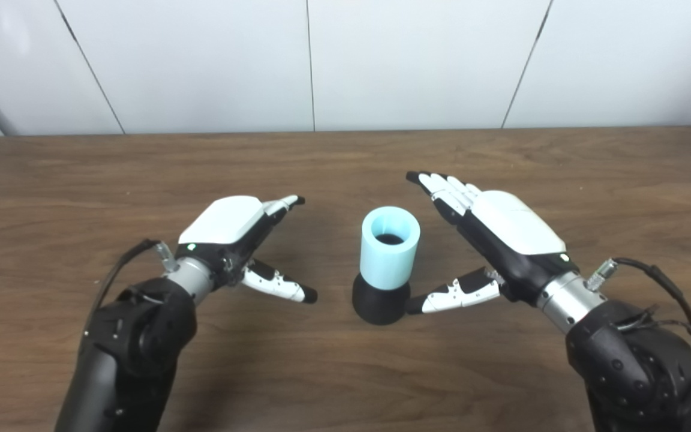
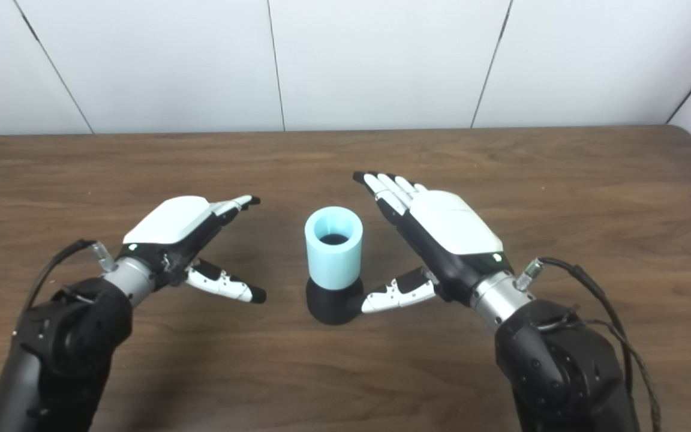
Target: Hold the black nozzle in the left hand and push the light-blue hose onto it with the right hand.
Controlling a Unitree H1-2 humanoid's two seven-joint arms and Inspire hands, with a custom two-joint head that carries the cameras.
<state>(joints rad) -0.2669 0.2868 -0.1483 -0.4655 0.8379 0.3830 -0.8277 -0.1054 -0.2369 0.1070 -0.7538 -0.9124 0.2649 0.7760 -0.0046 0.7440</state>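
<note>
The black nozzle (image 1: 379,301) stands upright on the wooden table (image 1: 345,156), and the light-blue hose (image 1: 388,247) sits on top of it, its open end facing up. My left hand (image 1: 237,240) hovers to the left of them, open, fingers spread, well apart from the nozzle. On the other side my right hand (image 1: 489,240) is open too. Its thumb tip lies right beside the nozzle's base, and I cannot tell whether it touches. Neither hand holds anything.
A white panelled wall (image 1: 345,60) rises behind the table's far edge. Dark cables (image 1: 663,288) loop off both wrists. Bare wood surrounds the nozzle and hose on all sides.
</note>
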